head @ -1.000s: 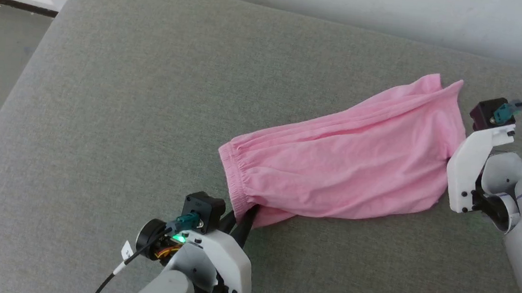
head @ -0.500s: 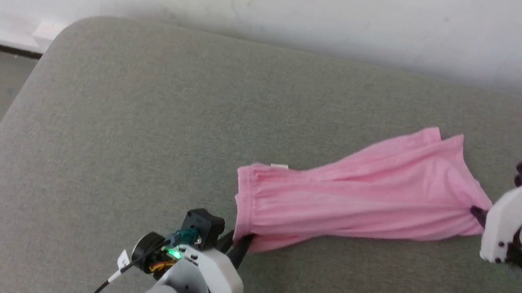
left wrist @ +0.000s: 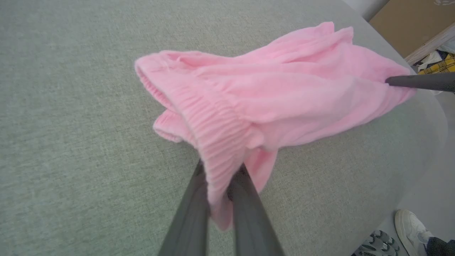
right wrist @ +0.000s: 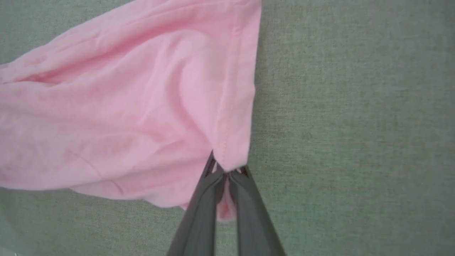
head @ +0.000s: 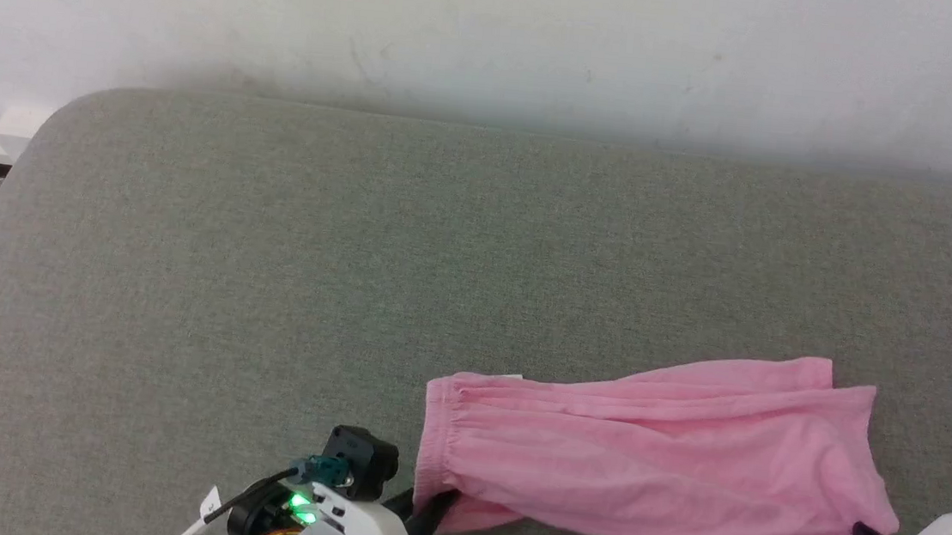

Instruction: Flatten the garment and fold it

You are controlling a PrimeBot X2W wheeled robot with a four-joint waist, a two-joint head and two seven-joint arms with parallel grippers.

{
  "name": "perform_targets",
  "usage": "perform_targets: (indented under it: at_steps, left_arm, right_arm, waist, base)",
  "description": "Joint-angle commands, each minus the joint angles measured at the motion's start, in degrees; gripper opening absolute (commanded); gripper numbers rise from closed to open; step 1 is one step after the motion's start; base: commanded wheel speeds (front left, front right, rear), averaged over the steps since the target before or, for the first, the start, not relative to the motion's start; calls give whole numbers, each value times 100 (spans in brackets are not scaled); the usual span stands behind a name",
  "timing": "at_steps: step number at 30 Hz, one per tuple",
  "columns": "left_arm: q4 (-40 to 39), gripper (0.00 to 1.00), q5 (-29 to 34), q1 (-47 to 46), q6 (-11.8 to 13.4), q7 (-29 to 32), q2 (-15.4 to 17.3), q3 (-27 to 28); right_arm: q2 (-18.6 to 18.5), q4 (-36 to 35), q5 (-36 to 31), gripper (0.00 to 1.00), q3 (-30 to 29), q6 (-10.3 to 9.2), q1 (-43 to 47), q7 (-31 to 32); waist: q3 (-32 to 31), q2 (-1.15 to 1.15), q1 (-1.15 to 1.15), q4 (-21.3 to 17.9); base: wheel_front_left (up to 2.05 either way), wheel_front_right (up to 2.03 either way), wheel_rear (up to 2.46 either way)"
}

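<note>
Your left gripper (head: 431, 503) is clenched on the waistband (head: 431, 445) of the shorts (head: 649, 455), your right gripper (head: 866, 534) on the hem (head: 873, 475) corner, cloth stretched between them at the cushion's (head: 268, 284) near right.

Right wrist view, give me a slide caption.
Right end effector pinches the hem corner of pink jersey shorts on a grey-green fabric cushion.

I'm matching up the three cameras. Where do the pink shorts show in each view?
Head view: pink shorts lower right, on the grey cushion, waistband leftward.
Left wrist view: upper centre, waistband nearest, pinched by the left pincer.
Right wrist view: left half, hem running down to centre.
Shared landmark: the right pincer shut on the hem's corner, seen in all three.
</note>
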Motion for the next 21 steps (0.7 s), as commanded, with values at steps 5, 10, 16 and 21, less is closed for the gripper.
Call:
perform_targets:
  at_steps: [5,10,16,21]
  left_arm:
    - [67,0,-282,200,-112,441,168,-66]
    - [222,0,-456,236,-171,818,289,-123]
    - [361,48,-327,129,-230,617,285,-157]
    - [263,100,-170,167,-228,-8,257,-67]
  right_arm:
    - [525,-424,-296,0,-183,-11,389,77]
    - [627,-243,-523,0,-142,-11,290,-144]
    - [438,90,-641,100,18,-11,178,-503]
    - [279,-9,-662,100,23,-11,144,-983]
  waist:
    - [50,0,1,-30]
    - [72,0,1,14]
    - [-10,0,1,108]
    - [-219,0,1,186]
  base:
    - [0,0,0]
    - [0,0,0]
    - [0,0,0]
    - [0,0,0]
